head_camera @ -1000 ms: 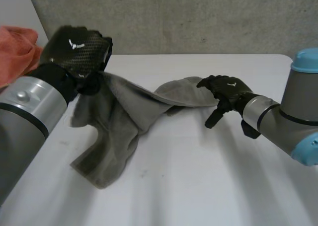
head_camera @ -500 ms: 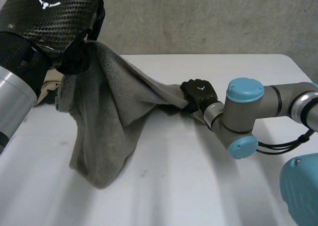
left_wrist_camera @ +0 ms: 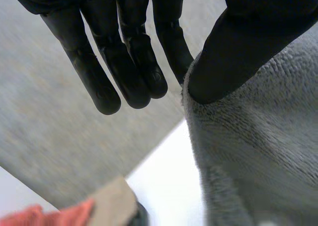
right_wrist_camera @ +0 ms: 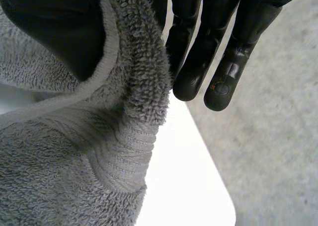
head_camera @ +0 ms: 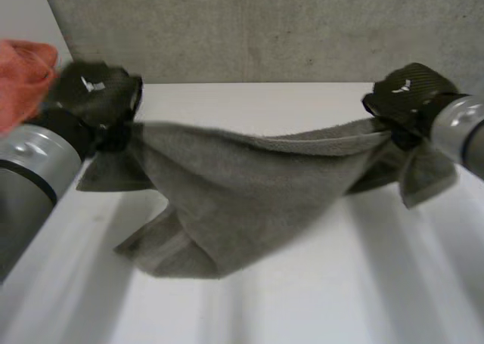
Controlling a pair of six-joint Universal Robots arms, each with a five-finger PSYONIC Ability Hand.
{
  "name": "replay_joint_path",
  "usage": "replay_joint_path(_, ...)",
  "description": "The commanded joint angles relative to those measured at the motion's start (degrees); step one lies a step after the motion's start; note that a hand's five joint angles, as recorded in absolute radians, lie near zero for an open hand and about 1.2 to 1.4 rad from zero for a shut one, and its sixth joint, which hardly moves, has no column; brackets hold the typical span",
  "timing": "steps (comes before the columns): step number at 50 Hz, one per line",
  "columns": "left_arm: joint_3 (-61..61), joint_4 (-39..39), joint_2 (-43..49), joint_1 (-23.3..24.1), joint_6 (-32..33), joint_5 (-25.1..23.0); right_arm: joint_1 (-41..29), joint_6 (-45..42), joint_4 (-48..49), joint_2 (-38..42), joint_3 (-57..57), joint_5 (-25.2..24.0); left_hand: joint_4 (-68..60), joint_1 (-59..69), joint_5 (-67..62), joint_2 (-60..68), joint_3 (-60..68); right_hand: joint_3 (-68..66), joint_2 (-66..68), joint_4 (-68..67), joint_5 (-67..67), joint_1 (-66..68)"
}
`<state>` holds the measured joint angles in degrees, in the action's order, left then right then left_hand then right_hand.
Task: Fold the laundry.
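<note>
So there's the white table (head_camera: 318, 299) in front of a bare concrete wall (head_camera: 265, 26), and pretty much the whole width of it is spanned by one grey towel (head_camera: 242, 185). It's strung up between the two arms like a washing line: the top edge runs almost straight from one hand to the other, the middle sags down, and the lowest bunched-up part looks to be lying on the tabletop, over toward the left side.

The left arm (head_camera: 34, 162) comes in low at one end, the right arm (head_camera: 465, 132) at the other.

The left hand (head_camera: 94, 94) has its end of the towel clamped. From its wrist camera the fingers (left_wrist_camera: 124, 62) are straight and the thumb is pressed down on the cloth right at the edge, with a short flap hanging below the grip.

The right hand (head_camera: 408, 94) is the same deal at the other end, with the towel's hem wrapped over the thumb and pinched against straight fingers (right_wrist_camera: 198, 62), and a loose flap dangling under it.

There's an orange cloth (head_camera: 23, 79) off behind the left hand.
</note>
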<state>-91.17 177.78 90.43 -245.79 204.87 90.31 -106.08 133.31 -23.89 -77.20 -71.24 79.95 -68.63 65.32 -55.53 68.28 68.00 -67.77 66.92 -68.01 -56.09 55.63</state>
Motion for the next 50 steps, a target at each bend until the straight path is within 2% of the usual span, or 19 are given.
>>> replay_joint_path(1,0.3,0.0,10.2,0.0,0.0,-1.8,2.0,0.5,-7.2,-0.7,-0.3,-2.0,-11.4,14.7,-14.5,11.7,12.0,-12.2,13.1,-12.0,-13.9,24.4)
replay_joint_path(6,7.2,0.8,20.5,0.4,0.7,-2.3,1.9,0.1,-7.0,8.3,1.6,-3.9,-11.4,14.7,-14.5,11.7,12.0,-12.2,13.1,-12.0,-13.9,24.4)
replay_joint_path(9,17.7,1.1,27.9,0.1,2.1,-2.0,1.7,0.4,-4.2,14.4,9.1,-3.6,-11.4,14.7,-14.5,11.7,12.0,-12.2,13.1,-12.0,-13.9,24.4)
replay_joint_path(12,29.8,4.6,32.3,0.5,3.5,-0.3,1.5,1.2,3.6,18.8,17.3,-3.4,-11.4,14.7,-14.5,11.7,12.0,-12.2,13.1,-12.0,-13.9,24.4)
replay_joint_path(16,41.1,16.3,33.4,0.6,5.9,2.6,0.9,3.5,21.9,19.3,22.3,-1.9,-11.4,14.7,-14.5,11.7,12.0,-12.2,13.1,-12.0,-13.9,24.4)
replay_joint_path(17,42.2,19.2,33.3,0.5,6.6,3.0,0.8,4.2,26.4,18.8,22.1,-1.6,-11.4,14.7,-14.5,11.7,12.0,-12.2,13.1,-12.0,-13.9,24.4)
replay_joint_path(18,43.3,24.8,32.8,0.6,7.7,3.9,0.7,5.5,35.1,17.4,20.8,-0.6,-11.4,14.7,-14.5,11.7,12.0,-12.2,13.1,-12.0,-13.9,24.4)
replay_joint_path(22,42.4,33.1,29.5,1.0,8.4,4.1,0.7,6.7,48.7,13.1,16.4,0.4,-11.4,14.7,-14.5,11.7,12.0,-12.2,13.1,-12.0,-13.9,24.4)
replay_joint_path(25,39.4,32.8,27.1,1.1,8.4,4.0,0.7,6.6,48.4,12.3,15.6,0.2,-11.4,14.7,-14.5,11.7,12.0,-12.2,13.1,-12.0,-13.9,24.4)
replay_joint_path(37,12.4,32.5,21.6,1.2,8.4,3.1,0.7,6.4,28.6,13.7,7.1,-2.4,-11.4,14.7,-14.5,11.7,12.0,-12.2,13.1,-12.0,-13.9,24.4)
replay_joint_path(42,1.7,32.6,23.9,1.2,8.6,2.1,0.8,6.5,26.0,18.2,0.7,-3.3,-11.4,14.7,-14.5,11.7,12.0,-12.2,13.1,-12.0,-13.9,24.4)
replay_joint_path(48,-1.2,32.5,30.9,2.1,8.8,1.9,1.3,6.6,26.0,24.7,-2.9,-2.4,-11.4,14.7,-14.5,11.7,12.0,-12.2,13.1,-12.0,-13.9,24.4)
replay_joint_path(50,-1.6,32.5,31.2,2.6,8.7,1.8,1.4,7.4,26.0,26.5,-3.2,-2.1,-11.4,14.7,-14.5,11.7,12.0,-3.8,4.6,-3.5,-5.4,15.9)
